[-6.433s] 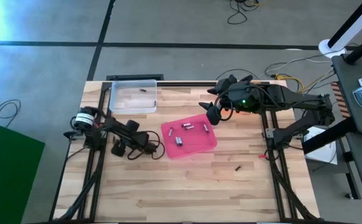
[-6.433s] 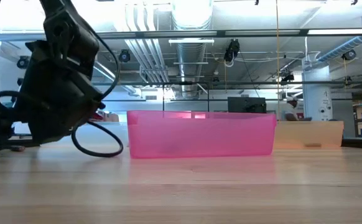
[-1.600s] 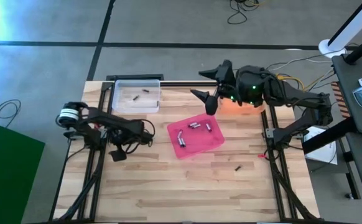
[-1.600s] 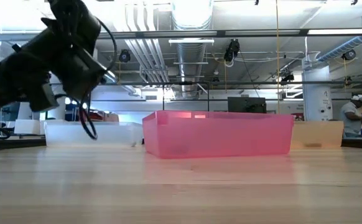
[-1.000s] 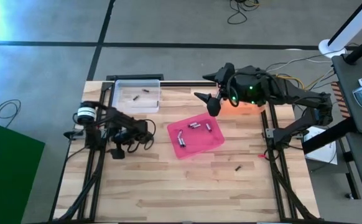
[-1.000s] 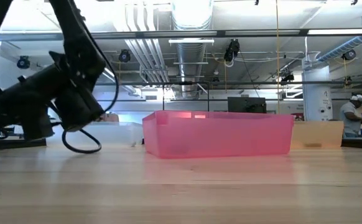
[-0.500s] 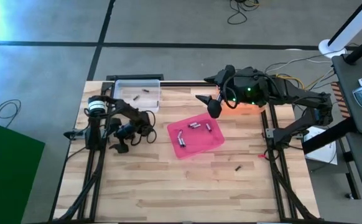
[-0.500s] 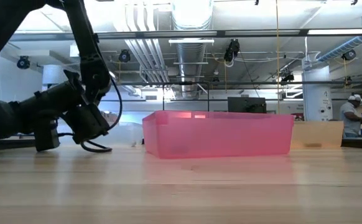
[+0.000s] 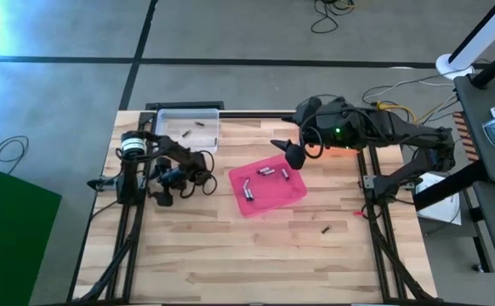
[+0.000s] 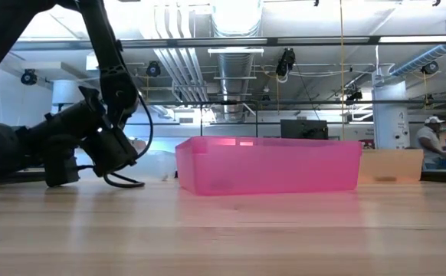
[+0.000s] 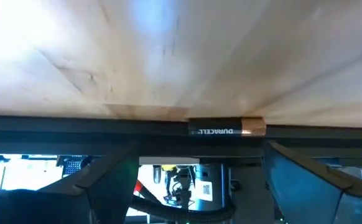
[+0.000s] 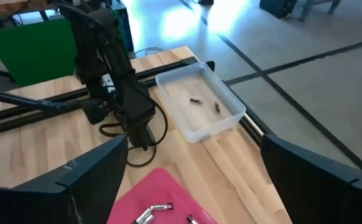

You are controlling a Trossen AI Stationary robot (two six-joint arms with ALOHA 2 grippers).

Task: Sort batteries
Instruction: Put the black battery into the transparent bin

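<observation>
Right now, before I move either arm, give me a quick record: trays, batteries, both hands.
pink tray: table centre, holding several batteries
clear tray: far left corner, holding two batteries
loose battery: on bare wood, to the right of the pink tray
left hand: open, low over the table left of the pink tray
right hand: open, at the pink tray's far corner

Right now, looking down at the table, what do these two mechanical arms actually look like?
Both are dark, nearly black, jointed arms. The left arm carries a silver-white ring near its base and loose black cables looping around its tool. The right arm is bulkier, with a small green light glowing on its body, and narrows to a tool with two pointed dark fingers.
</observation>
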